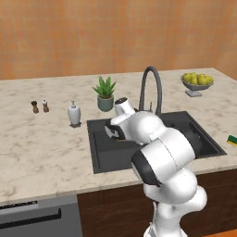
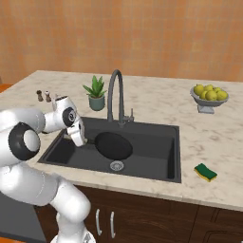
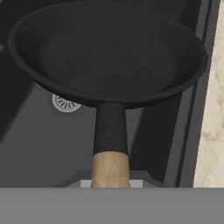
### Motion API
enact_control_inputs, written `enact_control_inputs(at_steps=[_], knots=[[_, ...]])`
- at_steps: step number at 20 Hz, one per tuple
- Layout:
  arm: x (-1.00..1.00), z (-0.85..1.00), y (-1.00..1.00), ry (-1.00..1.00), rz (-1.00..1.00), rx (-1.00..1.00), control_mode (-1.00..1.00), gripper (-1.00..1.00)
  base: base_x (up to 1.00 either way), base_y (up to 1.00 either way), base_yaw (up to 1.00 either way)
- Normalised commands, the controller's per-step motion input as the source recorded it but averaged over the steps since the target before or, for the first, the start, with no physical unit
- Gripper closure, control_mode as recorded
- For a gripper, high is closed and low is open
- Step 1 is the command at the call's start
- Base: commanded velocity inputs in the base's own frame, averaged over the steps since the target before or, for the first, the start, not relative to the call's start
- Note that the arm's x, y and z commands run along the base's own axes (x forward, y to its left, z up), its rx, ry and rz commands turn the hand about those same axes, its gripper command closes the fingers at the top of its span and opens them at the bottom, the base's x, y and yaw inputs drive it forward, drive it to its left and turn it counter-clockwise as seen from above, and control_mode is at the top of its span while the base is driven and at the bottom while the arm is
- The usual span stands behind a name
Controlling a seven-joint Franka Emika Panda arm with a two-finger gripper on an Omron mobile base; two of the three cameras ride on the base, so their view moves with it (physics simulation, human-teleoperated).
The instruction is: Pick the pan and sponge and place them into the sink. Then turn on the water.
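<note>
One round black frying pan (image 2: 114, 145) hangs over the dark grey sink (image 2: 156, 154), its wooden handle pinched in the hand (image 2: 80, 140).

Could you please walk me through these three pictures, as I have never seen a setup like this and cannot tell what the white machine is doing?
The white machine is a robot arm in a simulated kitchen. Two cameras ride behind it, to its left and right; the third sits on its hand. Its gripper is shut on the wooden handle of the pan, holding it over the sink, above the drain; whether the pan touches the bottom, I cannot tell. The sponge lies on the counter, right of the sink. Also there: a faucet, a plant, a fruit bowl, a soap bottle and two shakers.
</note>
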Motion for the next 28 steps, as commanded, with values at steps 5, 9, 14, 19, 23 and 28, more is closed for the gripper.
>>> enact_control_inputs(at_steps=[5, 9, 14, 19, 23, 28], knots=[[0.62, -0.30, -0.29, 0.00, 0.00, 0.00, -1.00, 1.00, 0.00, 0.00, 0.00], [0.22, -0.47, -0.05, 0.00, -0.11, 0.00, -1.00, 1.00, 0.00, 0.00, 0.00], [0.15, -0.50, 0.00, 0.00, -0.16, 0.00, -1.00, 1.00, 0.00, 0.00, 0.00], [0.17, -0.65, 0.00, 0.06, -0.16, 0.00, -1.00, 1.00, 0.00, 0.00, 0.00], [0.24, -0.71, -0.04, 0.06, -0.13, 0.00, -1.00, 1.00, 0.00, 0.00, 0.00], [0.38, -0.71, 0.00, 0.03, -0.08, -0.03, -1.00, 1.00, 0.00, 0.00, 0.00]])
